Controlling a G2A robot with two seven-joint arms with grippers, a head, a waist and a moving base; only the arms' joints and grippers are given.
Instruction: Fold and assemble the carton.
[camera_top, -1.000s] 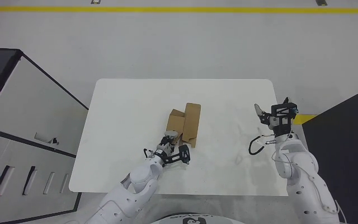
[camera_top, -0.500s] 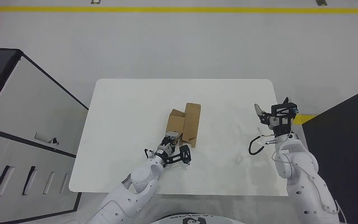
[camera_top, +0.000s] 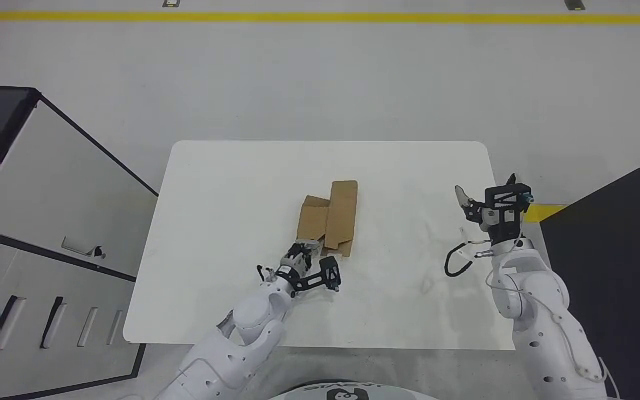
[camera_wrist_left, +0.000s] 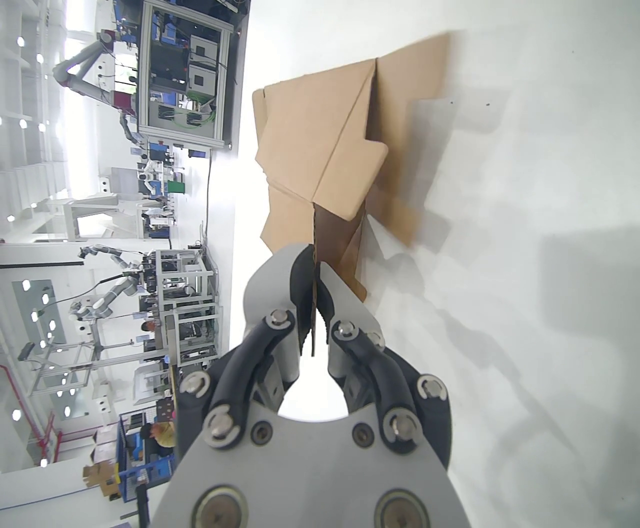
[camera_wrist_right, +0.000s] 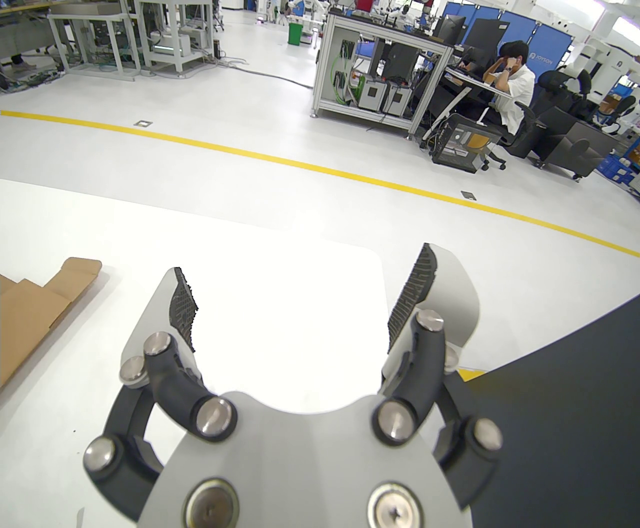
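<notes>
the brown carton (camera_top: 331, 219) lies at the middle of the surface (camera_top: 220, 200). left fingers (camera_wrist_left: 302, 280) are clamped on its 6 o'clock flap. right fingers (camera_wrist_right: 181, 302) hang apart at 3 o'clock, well away.

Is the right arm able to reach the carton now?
Probably yes: the right hand is open and empty, with only bare table between it and the carton. The left hand grips its near edge.
</notes>
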